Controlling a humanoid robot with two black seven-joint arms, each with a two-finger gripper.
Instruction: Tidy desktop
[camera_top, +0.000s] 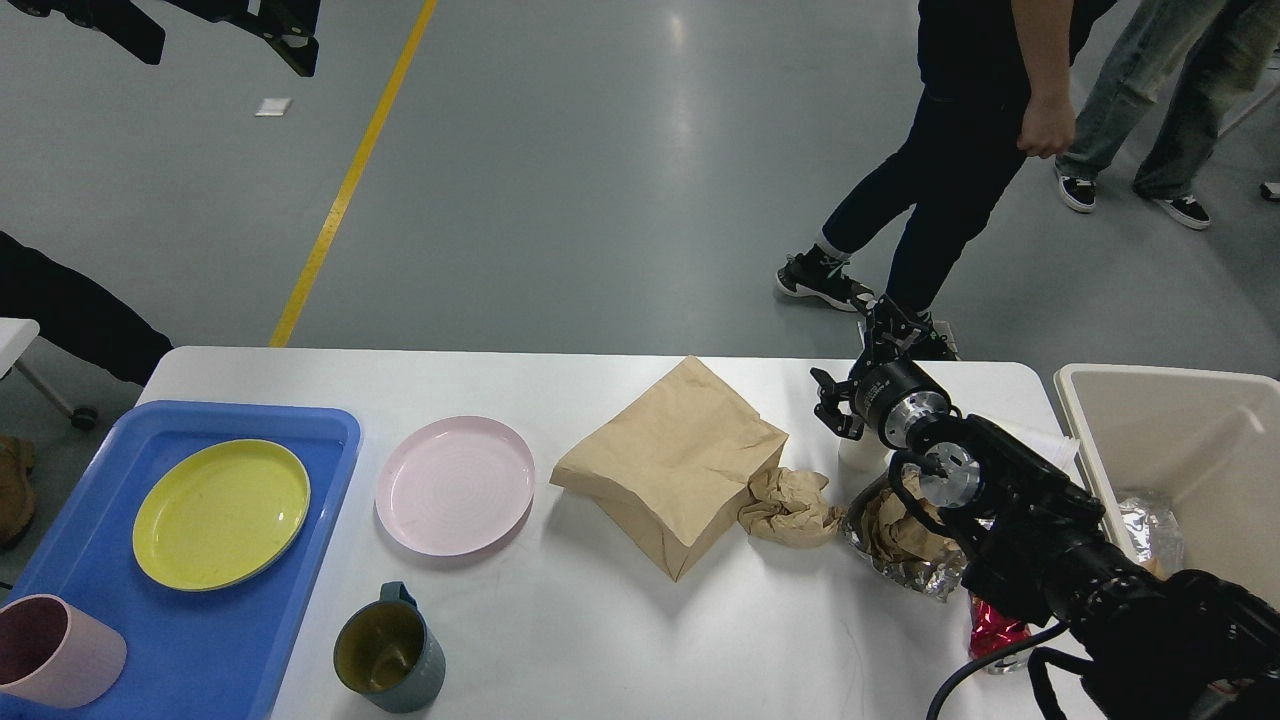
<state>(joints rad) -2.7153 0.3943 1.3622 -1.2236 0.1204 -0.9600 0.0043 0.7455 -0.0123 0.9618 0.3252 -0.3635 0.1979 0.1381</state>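
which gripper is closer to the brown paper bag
Right. The right gripper hovers just right of the paper bag; the left gripper is far off, high at upper left.

Near the left edge, a blue plastic tray (200, 640) holding a round yellow plate (221, 512) and a pink cup (55, 650). Just beside the tray, a round pink plate (455, 484) and, toward the near edge, a grey-green mug (388, 648). Mid-surface, a flat brown paper bag (675, 460), touching a crumpled brown paper wad (790, 506). Near the right edge, crinkled silver foil (900, 560). Beyond that edge, a beige plastic bin (1180, 450).
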